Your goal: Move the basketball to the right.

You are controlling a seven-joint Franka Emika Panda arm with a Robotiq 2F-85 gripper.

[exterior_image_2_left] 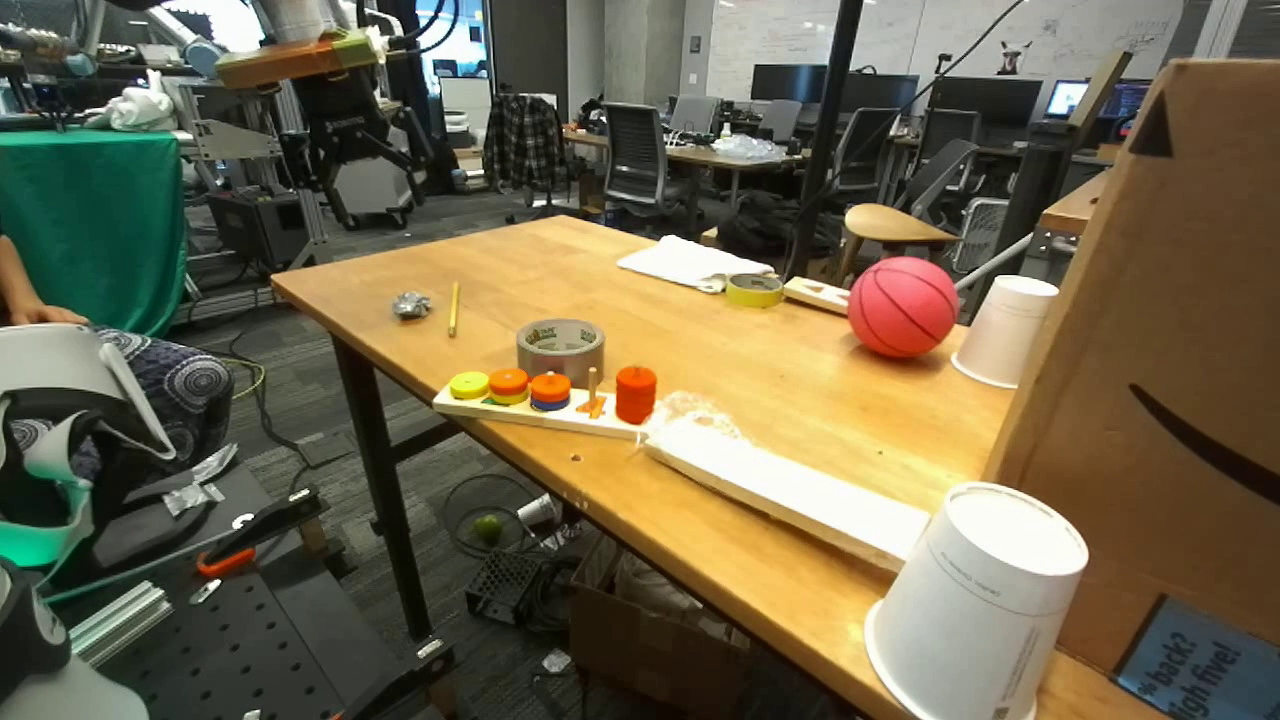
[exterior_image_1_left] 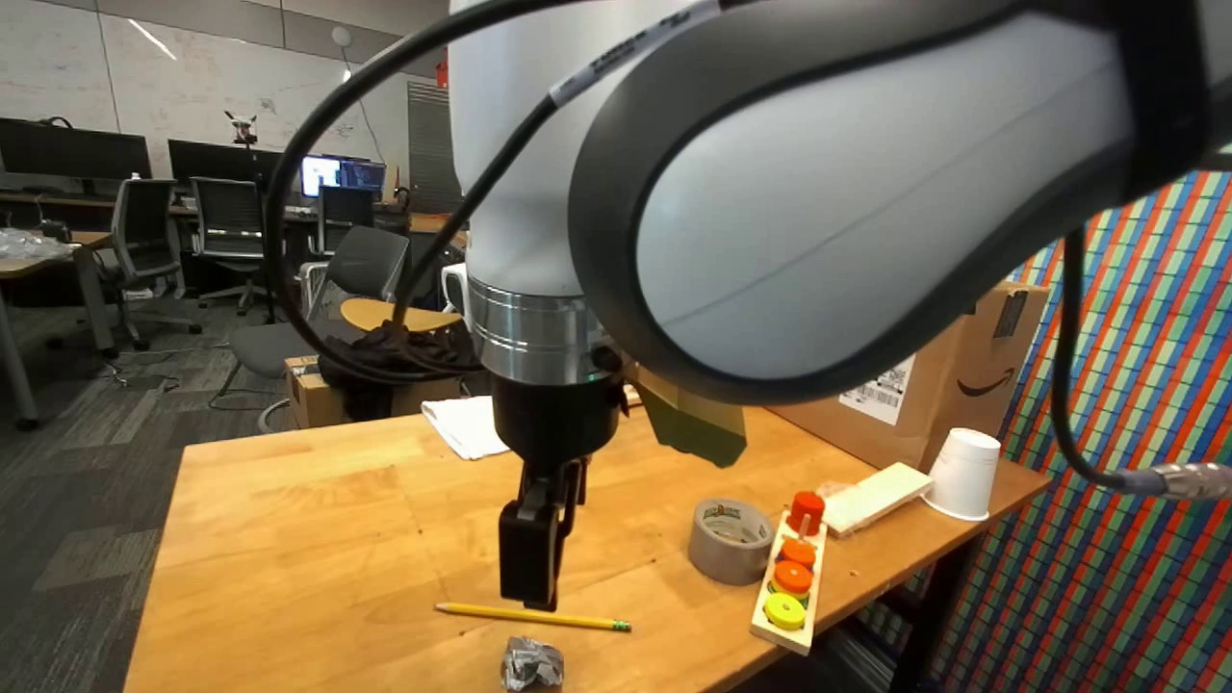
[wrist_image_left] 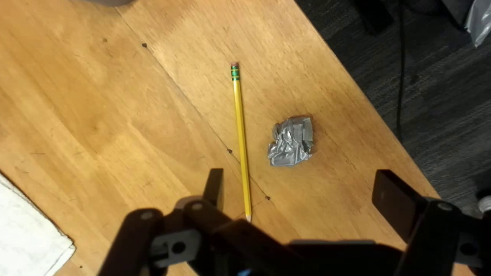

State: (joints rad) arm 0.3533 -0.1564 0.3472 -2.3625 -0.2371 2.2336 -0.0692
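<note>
- Basketball [exterior_image_2_left: 903, 307], pinkish-red, rests on the wooden table [exterior_image_2_left: 500, 262] close to its far edge in an exterior view.
- Being round, the ball has no pointing end and no long axis to read; thin dark seams curve over the side facing the camera, and its back is hidden.
- Just beside it are a pale wooden piece [exterior_image_2_left: 815, 294], its end partly covered by the ball, and an upside-down white cup [exterior_image_2_left: 1003, 330]; whether the ball touches either, I cannot tell.
- A yellow tape roll [exterior_image_2_left: 754, 290] and a white cloth [exterior_image_2_left: 695, 262] lie a little farther along that edge.
- A cardboard box [exterior_image_2_left: 1150, 380] is cut off by the right border of that view, and a second upside-down cup [exterior_image_2_left: 975, 610] by its bottom border; this cup covers one end of a plank [exterior_image_2_left: 790, 490].
- Near the plank's other end are a stacking toy [exterior_image_2_left: 545, 405], set lengthwise along the table's near edge, and a grey tape roll [exterior_image_2_left: 561, 350] just behind it; whether those two touch is unclear.
- Well apart from the ball, the gripper [wrist_image_left: 299, 193] hangs above the table, jaws wide apart; in the wrist view a yellow pencil [wrist_image_left: 241, 145] and a crumpled silver lump [wrist_image_left: 290, 142] lie below.
- The robot arm [exterior_image_1_left: 866, 202] blocks much of an exterior view, covering part of the table; the gripper there is seen nearly edge-on, its jaws overlapping.
</note>
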